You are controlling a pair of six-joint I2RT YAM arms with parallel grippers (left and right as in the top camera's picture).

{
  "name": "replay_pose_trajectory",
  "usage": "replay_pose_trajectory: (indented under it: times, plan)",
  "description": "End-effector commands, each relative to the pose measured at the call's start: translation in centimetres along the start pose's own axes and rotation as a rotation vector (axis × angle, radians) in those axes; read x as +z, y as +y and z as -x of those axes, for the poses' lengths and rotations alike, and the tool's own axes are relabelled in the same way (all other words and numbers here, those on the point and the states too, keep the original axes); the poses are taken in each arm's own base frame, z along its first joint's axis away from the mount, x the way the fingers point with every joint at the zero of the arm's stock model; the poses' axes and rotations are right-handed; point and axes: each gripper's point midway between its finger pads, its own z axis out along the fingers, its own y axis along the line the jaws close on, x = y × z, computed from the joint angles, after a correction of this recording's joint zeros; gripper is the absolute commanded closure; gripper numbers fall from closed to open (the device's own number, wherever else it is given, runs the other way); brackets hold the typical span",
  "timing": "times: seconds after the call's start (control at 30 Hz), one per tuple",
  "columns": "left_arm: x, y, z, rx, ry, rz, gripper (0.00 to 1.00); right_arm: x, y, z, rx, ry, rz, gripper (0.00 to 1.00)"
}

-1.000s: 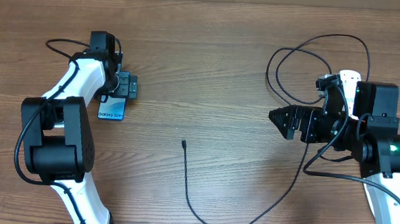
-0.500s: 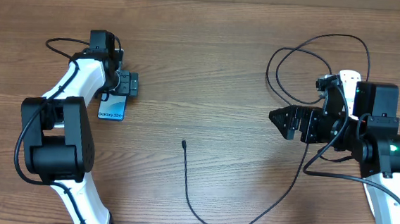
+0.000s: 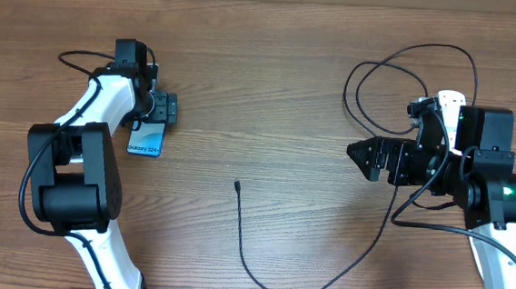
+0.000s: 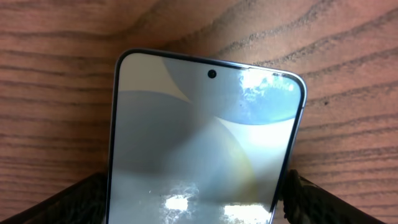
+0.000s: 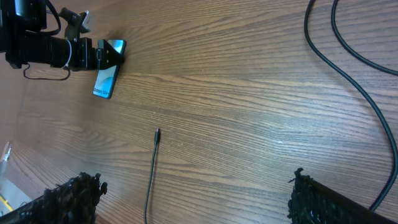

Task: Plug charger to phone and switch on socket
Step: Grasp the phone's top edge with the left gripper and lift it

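Wooden table (image 3: 271, 91), phone (image 3: 145, 140) lying flat, charger (image 3: 240, 223) snaking, white socket (image 3: 451, 99)

The phone (image 3: 145, 140) lies on the table (image 3: 271, 91) at left, the socket (image 3: 450, 101) far right — the charger (image 3: 240, 227) between them.

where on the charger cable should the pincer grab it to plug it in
Just behind the connector tip of the charger, coming straight down from above and closing across the cable. That stretch lies flat and fairly straight on the bare table, away from the loops.

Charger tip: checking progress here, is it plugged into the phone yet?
Unplugged. The charger tip lies loose on the table, apart from the phone.
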Motion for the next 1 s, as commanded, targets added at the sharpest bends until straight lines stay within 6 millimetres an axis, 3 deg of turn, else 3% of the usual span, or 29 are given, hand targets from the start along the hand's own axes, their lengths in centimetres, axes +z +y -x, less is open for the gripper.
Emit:
replay_pose_trajectory:
  times: [0.0,0.33,0.63,0.83,0.97]
  plan:
    - [2.2,-0.6,-3.4,-0.019,0.133,-0.034,0.09,-0.6,0.5,0.7,-0.021,-0.023,0.0,0.0]
    - [1.7,-0.5,-6.0,-0.027,0.24,-0.029,0.09,-0.6,0.5,0.6,-0.019,-0.019,-0.001,0.0]
    - [1.4,-0.4,-7.1,-0.027,0.287,-0.021,0.09,-0.6,0.5,0.2,-0.009,-0.003,-0.002,0.0]
    - [1.5,-0.4,-6.9,-0.026,0.276,-0.02,0.1,-0.6,0.5,0.1,-0.007,0.0,-0.002,0.0]
    - [1.8,-0.4,-5.5,0.002,0.218,-0.022,0.09,-0.6,0.5,0.1,-0.007,0.0,-0.002,0.0]
